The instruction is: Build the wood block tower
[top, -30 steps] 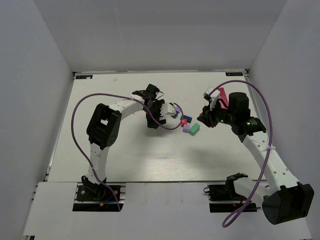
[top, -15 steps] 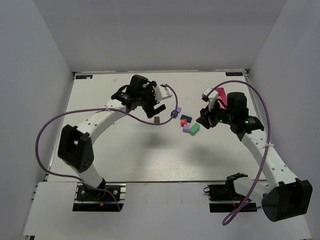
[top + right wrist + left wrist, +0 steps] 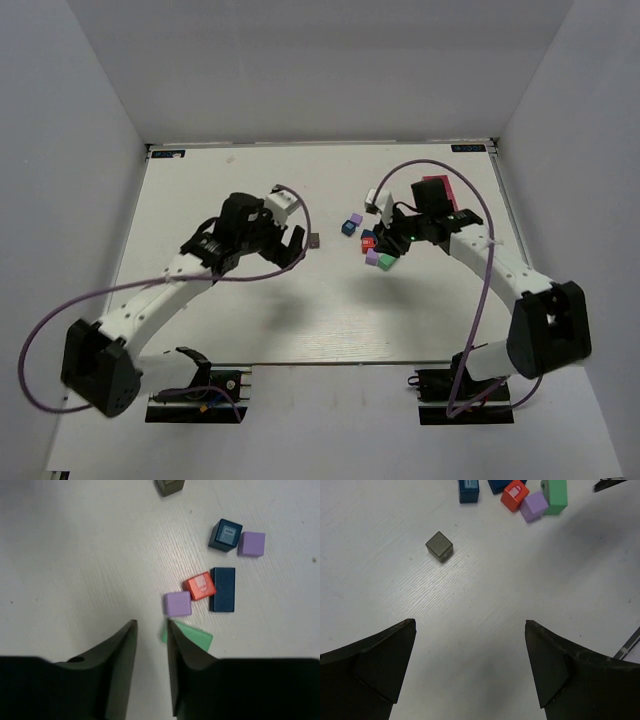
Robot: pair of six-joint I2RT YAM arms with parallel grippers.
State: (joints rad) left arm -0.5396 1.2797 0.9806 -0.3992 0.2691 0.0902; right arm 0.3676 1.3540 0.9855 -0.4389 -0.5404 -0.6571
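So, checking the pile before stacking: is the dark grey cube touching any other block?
No, the dark grey cube sits alone, clear of the coloured blocks.

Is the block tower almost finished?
Not yet. Nothing is stacked: the blocks lie loose on the table, the grey cube apart. The right gripper hovers empty beside the green block; the left gripper is open, empty. All stacking is left.
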